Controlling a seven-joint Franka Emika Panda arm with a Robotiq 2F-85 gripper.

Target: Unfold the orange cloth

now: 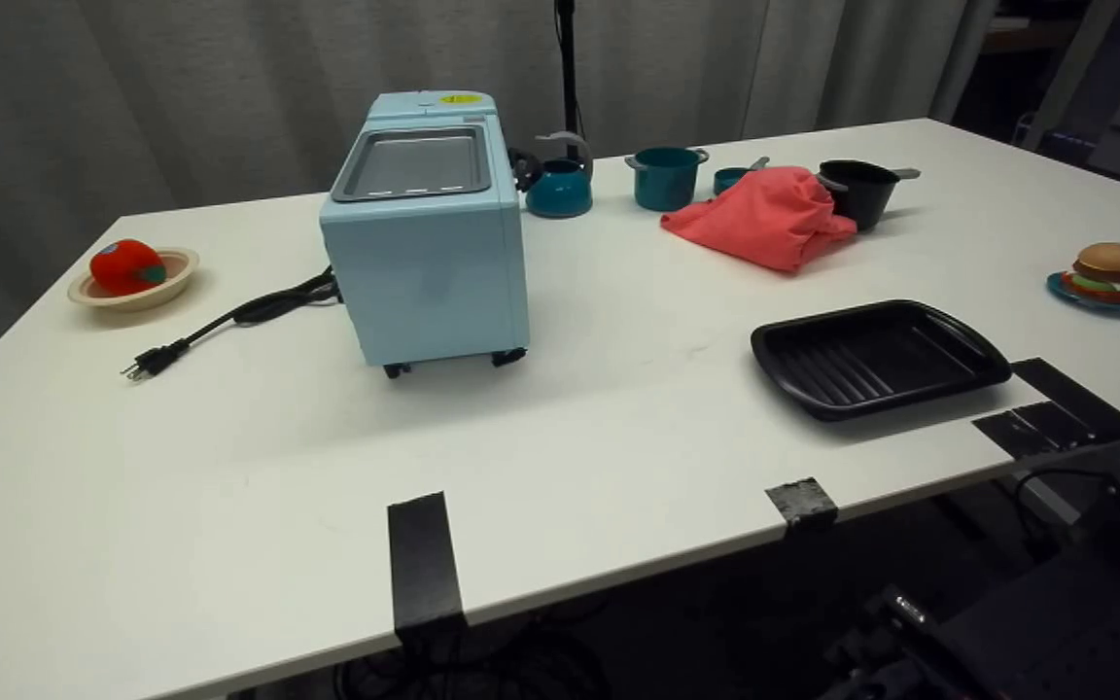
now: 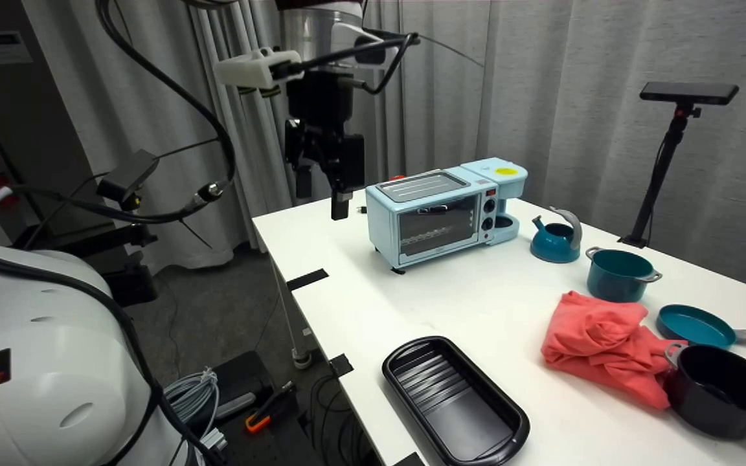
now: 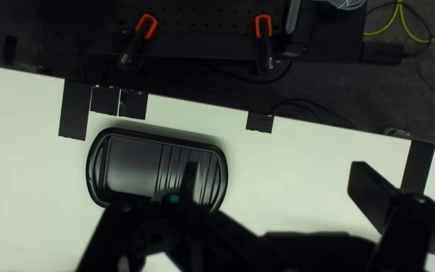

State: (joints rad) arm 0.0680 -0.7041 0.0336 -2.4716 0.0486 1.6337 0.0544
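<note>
The orange cloth (image 1: 759,219) looks coral-red and lies bunched in a crumpled heap on the white table. It also shows in an exterior view (image 2: 596,343), where one end touches or nearly touches a black pot. The cloth is out of the wrist view. My gripper (image 2: 322,194) hangs high above the table's near edge, beside the toaster oven and far from the cloth. In the wrist view my gripper (image 3: 275,166) has its two fingers wide apart with nothing between them. The gripper does not show in the view where the burger stands.
A black baking tray (image 2: 454,401) lies near the table edge; it also shows in the wrist view (image 3: 157,168). A light blue toaster oven (image 1: 429,262), a teal kettle (image 2: 554,239), a teal pot (image 2: 619,275), a teal pan (image 2: 695,325) and a black pot (image 2: 723,391) stand around the cloth.
</note>
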